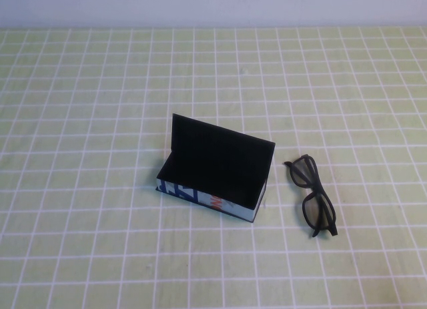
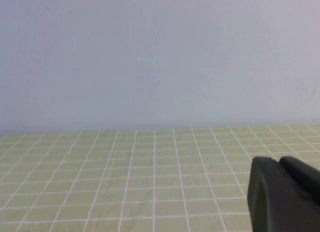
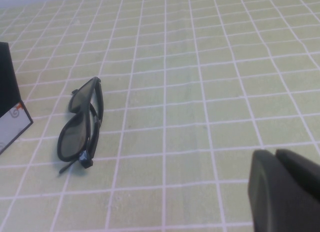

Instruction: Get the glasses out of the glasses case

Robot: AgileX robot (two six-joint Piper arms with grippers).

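Note:
The glasses case [image 1: 215, 177] stands open in the middle of the table, its black lid upright and its black-lined inside empty. Its pale printed front faces me; a corner of it shows in the right wrist view [image 3: 10, 111]. The black glasses [image 1: 313, 195] lie folded on the cloth just right of the case, also in the right wrist view [image 3: 80, 127]. Neither arm shows in the high view. My left gripper [image 2: 277, 162] is shut and empty, away from both things. My right gripper [image 3: 274, 154] is shut and empty, raised and apart from the glasses.
A green cloth with a white grid [image 1: 100, 122] covers the whole table. A pale wall [image 1: 213, 5] runs along the far edge and fills the top of the left wrist view [image 2: 160, 56].

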